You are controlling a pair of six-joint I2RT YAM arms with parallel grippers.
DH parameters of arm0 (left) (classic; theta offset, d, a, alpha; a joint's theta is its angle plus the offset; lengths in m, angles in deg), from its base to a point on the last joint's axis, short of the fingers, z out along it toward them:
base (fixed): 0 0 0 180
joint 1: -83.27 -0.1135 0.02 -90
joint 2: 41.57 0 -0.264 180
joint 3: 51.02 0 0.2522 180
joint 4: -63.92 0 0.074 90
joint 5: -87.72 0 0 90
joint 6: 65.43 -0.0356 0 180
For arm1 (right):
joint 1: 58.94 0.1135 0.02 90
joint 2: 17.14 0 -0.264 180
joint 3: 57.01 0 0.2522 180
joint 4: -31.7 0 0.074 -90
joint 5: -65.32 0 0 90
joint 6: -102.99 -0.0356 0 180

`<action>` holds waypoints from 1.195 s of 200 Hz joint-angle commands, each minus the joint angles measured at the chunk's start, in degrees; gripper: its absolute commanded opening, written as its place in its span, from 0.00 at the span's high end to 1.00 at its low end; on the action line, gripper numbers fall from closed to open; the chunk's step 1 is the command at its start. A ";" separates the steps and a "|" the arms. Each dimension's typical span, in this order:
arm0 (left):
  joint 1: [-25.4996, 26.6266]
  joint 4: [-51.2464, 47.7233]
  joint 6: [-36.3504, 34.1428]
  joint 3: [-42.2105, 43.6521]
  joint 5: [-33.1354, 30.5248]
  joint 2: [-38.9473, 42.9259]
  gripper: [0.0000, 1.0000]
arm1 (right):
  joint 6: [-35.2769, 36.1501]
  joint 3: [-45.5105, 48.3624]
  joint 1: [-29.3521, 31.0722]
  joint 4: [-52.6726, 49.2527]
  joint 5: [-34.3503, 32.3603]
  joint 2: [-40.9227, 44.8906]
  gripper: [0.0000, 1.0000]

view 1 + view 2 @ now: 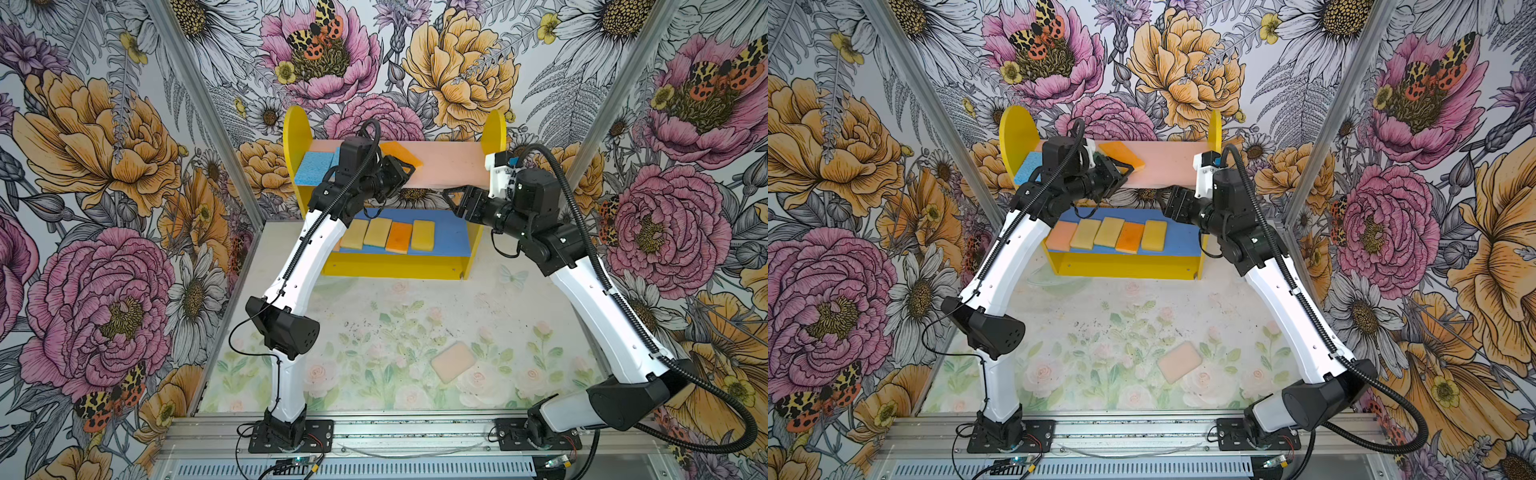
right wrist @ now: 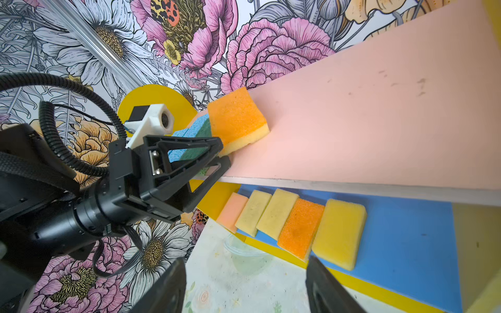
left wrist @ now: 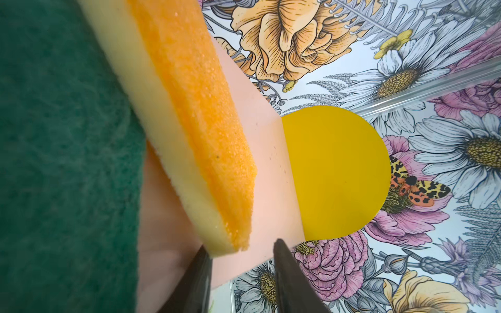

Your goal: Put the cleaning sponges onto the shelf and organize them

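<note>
Left wrist view puts the left claw closest to us. Its 2 dark fingertips stand a narrow gap apart. We see bare board between 1 of them and the nearest sponge, so the claw clamps nothing.

Just past the tips sits the end of the orange-topped sponge with a pale yellow foam underside. It lies askew on the pink upper board of the small two-tier wooden shelf, which has round-topped yellow side panels. Pressed against that sponge's other long side we find the dark green scouring sponge. In a top view the blue rectangular sponge lies beyond it at the board's left end.

From the right wrist view, the left claw's tips meet the front edge of the pink board, right at the orange-topped sponge's near corner.

The right claw has its jaws spread wide and holds nothing. In both top views it hangs in front of the shelf's right half, level with the space between the 2 boards.

On the blue lower board we count 5 sponges side by side in a row: the peach sponge, 2 pale yellow ones, 1 orange and 1 deeper yellow.

The peach-pink rounded sponge lies alone on the floral-print table, well apart from the shelf.
</note>
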 commanded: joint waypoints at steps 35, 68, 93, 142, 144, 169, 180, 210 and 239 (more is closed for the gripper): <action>-0.98 -2.75 -3.46 -4.43 5.83 -1.09 0.90 | 0.08 1.72 -0.72 2.19 1.27 2.10 0.30; -2.11 -3.16 -5.26 -2.18 8.13 1.36 1.00 | -0.78 1.20 -0.81 2.66 1.89 1.66 0.30; -2.50 -3.16 -5.70 -1.51 9.08 3.07 1.00 | -1.38 1.13 -0.81 2.95 2.05 1.27 0.30; -4.26 -3.06 -6.60 -5.10 6.66 4.81 0.55 | -2.14 2.02 -0.72 3.56 3.47 0.91 0.30; -4.52 -3.09 -6.67 -5.10 6.48 4.94 0.53 | -2.15 2.11 -0.72 3.56 3.47 0.98 0.29; -7.74 -3.16 -6.19 -5.01 5.72 4.81 0.44 | -2.15 3.43 -0.73 3.62 4.05 1.42 0.30; -9.13 -3.60 -6.03 -5.40 4.80 4.19 0.43 | -2.18 4.02 -0.72 3.65 4.13 1.59 0.30; -11.57 -4.06 -4.48 -10.29 6.28 -0.49 0.41 | -1.93 5.25 -0.79 3.65 4.09 2.39 0.30; -12.48 -4.01 -1.82 -18.86 8.76 -6.75 0.40 | -1.66 6.21 -0.90 3.64 4.08 2.84 0.29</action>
